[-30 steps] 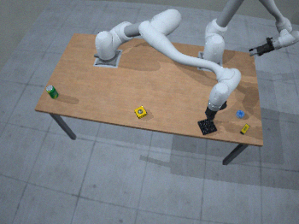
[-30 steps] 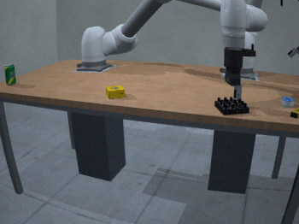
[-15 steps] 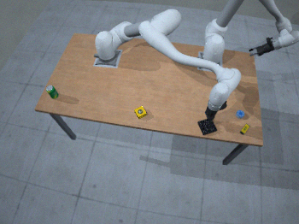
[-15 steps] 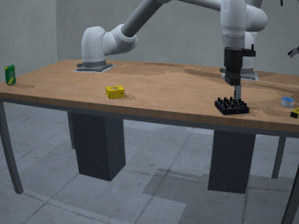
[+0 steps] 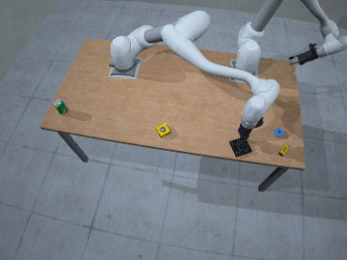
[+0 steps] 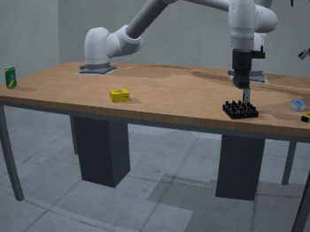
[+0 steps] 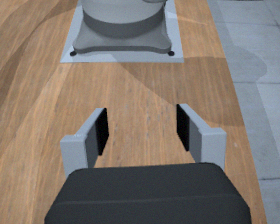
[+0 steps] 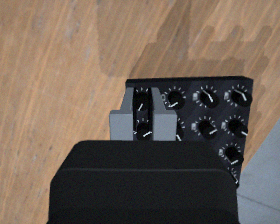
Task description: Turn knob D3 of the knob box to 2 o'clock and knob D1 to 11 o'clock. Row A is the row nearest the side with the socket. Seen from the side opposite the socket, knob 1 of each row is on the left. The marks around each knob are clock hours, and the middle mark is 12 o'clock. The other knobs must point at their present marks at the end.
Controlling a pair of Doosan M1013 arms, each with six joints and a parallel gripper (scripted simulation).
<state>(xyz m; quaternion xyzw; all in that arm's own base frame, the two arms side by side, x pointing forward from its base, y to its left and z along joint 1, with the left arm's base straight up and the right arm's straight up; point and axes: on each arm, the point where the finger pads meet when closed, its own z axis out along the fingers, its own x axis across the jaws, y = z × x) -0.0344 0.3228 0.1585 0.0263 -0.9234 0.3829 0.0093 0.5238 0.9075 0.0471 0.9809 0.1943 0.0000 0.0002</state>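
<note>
The black knob box (image 5: 242, 154) (image 6: 241, 113) (image 8: 190, 80) lies near the table's front edge, its knobs in rows with white pointers. My right gripper (image 6: 246, 102) (image 8: 142, 100) points down at it and is shut on the knob (image 8: 142, 101) at the box's upper left corner in the right wrist view. That knob's pointer aims down and slightly left there. The knob below it (image 8: 144, 131) shows between the fingers' nearer parts. My body hides several other knobs; the labels and socket cannot be made out. My left gripper (image 5: 293, 61) (image 7: 142, 120) is open and empty, high beyond the table's right end.
A blue round object (image 5: 279, 132) (image 6: 298, 105) and a yellow and black block (image 5: 285, 150) (image 6: 306, 116) lie right of the box. A yellow box (image 5: 163, 130) (image 6: 119, 95) lies near the front middle. A green can (image 5: 60, 106) (image 6: 11, 77) stands at the left end.
</note>
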